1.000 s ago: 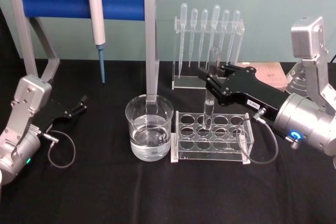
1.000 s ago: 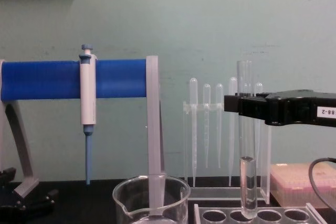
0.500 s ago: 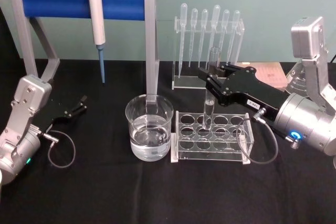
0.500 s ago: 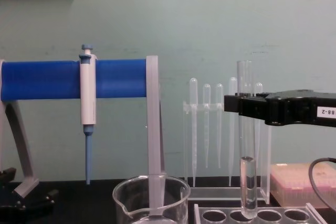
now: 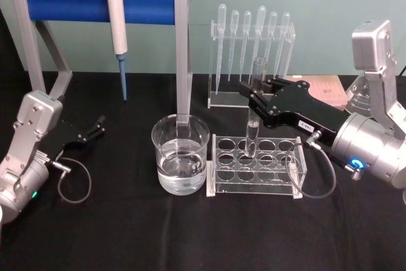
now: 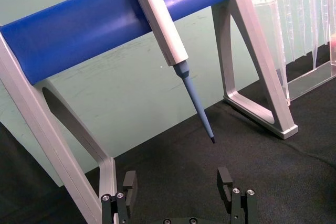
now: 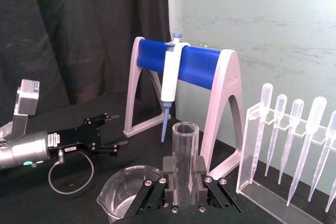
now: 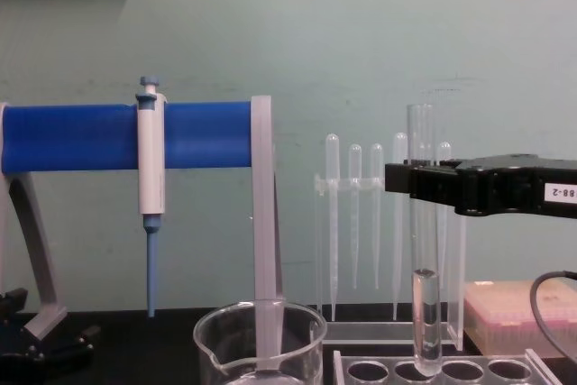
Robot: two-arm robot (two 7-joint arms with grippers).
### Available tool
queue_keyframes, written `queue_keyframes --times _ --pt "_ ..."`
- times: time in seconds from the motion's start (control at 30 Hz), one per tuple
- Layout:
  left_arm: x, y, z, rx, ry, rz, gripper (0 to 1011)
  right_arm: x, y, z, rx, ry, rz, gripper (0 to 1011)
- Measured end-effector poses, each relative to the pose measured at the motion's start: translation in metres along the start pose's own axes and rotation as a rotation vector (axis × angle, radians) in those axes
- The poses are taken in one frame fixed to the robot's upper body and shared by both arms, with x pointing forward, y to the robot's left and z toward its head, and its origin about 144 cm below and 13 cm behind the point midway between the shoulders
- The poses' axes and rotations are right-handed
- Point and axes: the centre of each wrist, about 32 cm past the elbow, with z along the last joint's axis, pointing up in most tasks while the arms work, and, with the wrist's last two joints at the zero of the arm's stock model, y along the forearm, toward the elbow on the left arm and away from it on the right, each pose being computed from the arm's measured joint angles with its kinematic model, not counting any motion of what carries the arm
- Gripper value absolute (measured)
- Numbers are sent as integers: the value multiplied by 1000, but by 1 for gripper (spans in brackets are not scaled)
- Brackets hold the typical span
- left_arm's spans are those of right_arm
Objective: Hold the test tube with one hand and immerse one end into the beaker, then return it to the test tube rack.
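Observation:
The clear test tube (image 5: 253, 115) is upright with my right gripper (image 5: 255, 92) shut on its upper part. Its rounded end hangs just above the clear tube rack (image 5: 255, 185). From the chest, the test tube (image 8: 421, 259) passes through the black right gripper (image 8: 418, 179). The right wrist view has the test tube (image 7: 185, 150) clamped between the fingers (image 7: 152, 192). The beaker (image 5: 180, 157), part full of water, stands just left of the rack. My left gripper (image 5: 95, 128) rests open at the far left, fingers (image 6: 129, 182) apart and empty.
A blue-barred stand (image 5: 95, 1) with a white-and-blue pipettor (image 5: 117, 26) hanging from it stands behind the beaker. A clear holder with several plastic pipettes (image 5: 254, 42) is behind the rack. A pink box (image 8: 518, 313) lies at the back right.

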Motion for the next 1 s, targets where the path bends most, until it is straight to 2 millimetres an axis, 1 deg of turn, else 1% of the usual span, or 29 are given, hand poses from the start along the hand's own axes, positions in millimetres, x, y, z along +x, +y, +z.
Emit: queue_keyframes --times 0.17,0.3,0.43,0.47,0.63,0.73,0.87,0.97,1.0 --pt "0 0 0 0 0 0 1000 0 1 1 0 -3 1 225" --pt "0 0 0 0 0 0 1000 -2 4 9 13 -24 9 224" --pt "0 0 0 0 0 0 1000 -8 13 24 41 -55 38 225" --pt "0 0 0 0 0 0 1000 -8 13 24 41 -55 38 225" --pt "0 0 0 0 0 0 1000 -16 31 38 78 -76 89 225" --pt "0 0 0 0 0 0 1000 -20 43 38 89 -71 111 224" --pt "0 0 0 0 0 0 1000 -23 54 34 93 -58 129 225" --pt "0 0 0 0 0 0 1000 -26 65 24 90 -51 146 225" --pt "0 0 0 0 0 0 1000 -26 65 24 90 -51 146 225"
